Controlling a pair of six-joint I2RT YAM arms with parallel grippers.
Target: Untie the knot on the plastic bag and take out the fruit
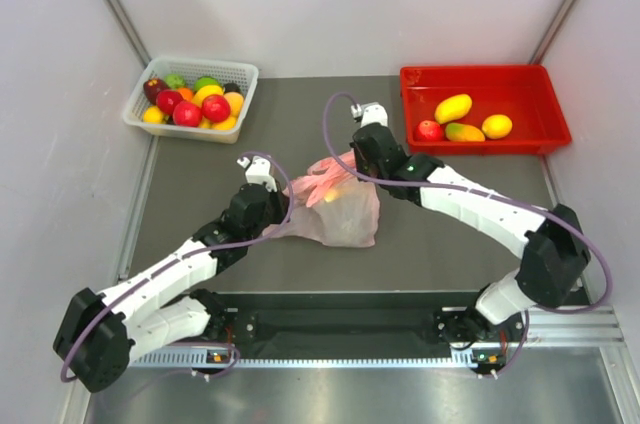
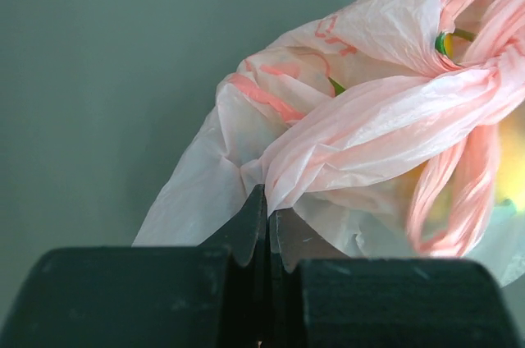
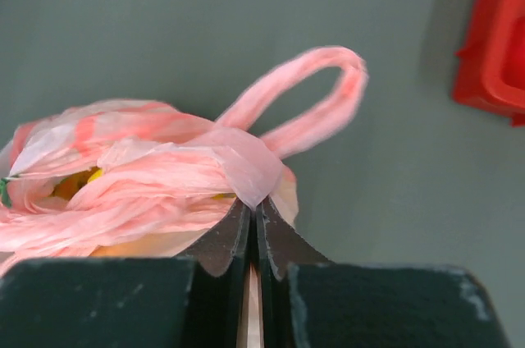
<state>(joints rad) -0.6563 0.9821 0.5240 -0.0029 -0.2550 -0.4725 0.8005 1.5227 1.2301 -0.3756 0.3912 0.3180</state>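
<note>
pinch points look decent on both sides. left gripper (image 2: 267,200) is clamped shut on a fold of the plastic bag (image 1: 340,216), high on the pink strap leading from the knot. the bag sits mid-table between the two arms. the knot (image 2: 499,69) is on top between the two grippers, and a yellow bit of the fruit (image 1: 334,200) shows through the film. right gripper (image 3: 256,204) is closed on a flap of pink plastic right at the base of the free strap loop (image 3: 324,85). my take: left one should just anchor. the right should pull slowly outward along the strap, not upward, or the whole bag lifts and the knot cinches tighter. film looks thin, so a yank could tear it.
</note>
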